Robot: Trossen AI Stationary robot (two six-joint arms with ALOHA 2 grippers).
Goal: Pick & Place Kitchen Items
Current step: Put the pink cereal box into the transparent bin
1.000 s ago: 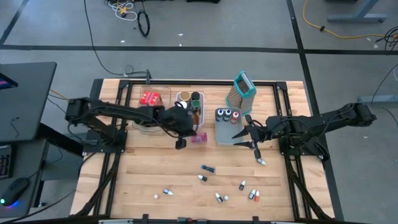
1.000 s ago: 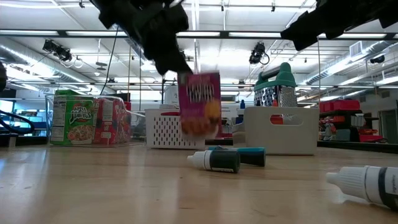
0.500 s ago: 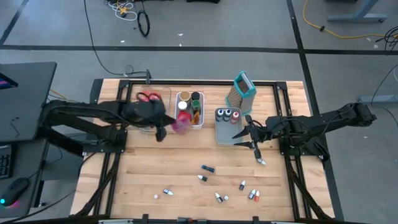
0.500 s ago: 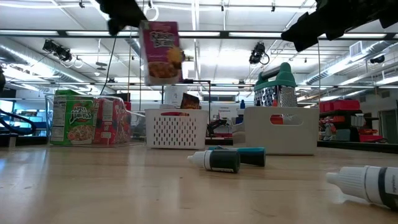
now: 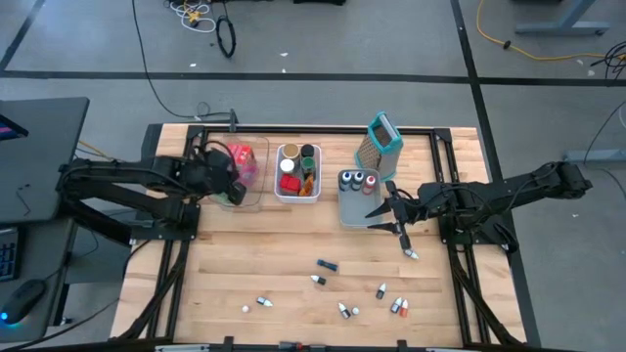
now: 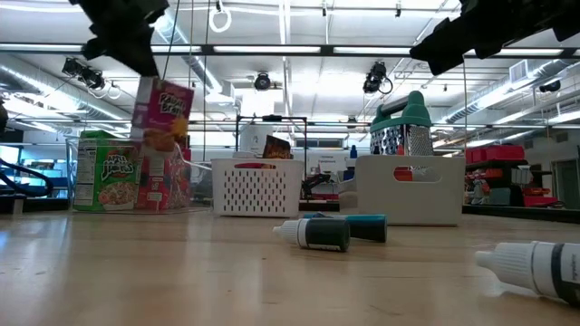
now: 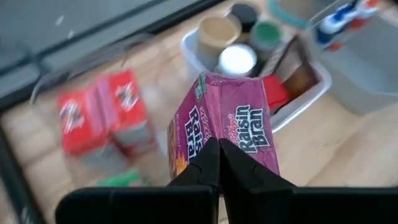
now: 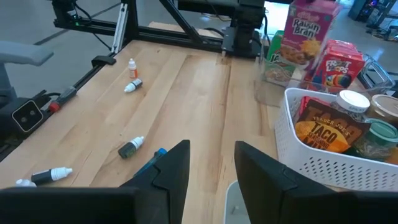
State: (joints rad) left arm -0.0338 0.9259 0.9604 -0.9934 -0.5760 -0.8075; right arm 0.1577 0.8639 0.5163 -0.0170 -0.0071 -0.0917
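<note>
Pink, the Raisin Bran box (image 5: pixel 245 162) hangs pinched in the left gripper (image 5: pixel 231 176) above the clear bin (image 5: pixel 256 196) near the table's far left corner, seen from above. The right gripper (image 5: pixel 403 232) waits spread by the grey bin (image 5: pixel 347 217), well apart.

Level across the table, the box (image 6: pixel 162 110) hangs upright, long axis vertical, over the free space beside the cereal boxes (image 6: pixel 136 176) already in the bin.

From the left wrist, the box (image 7: pixel 230 124) sits beyond the pinching fingers (image 7: pixel 208 165), so the release is probably straight down.
</note>
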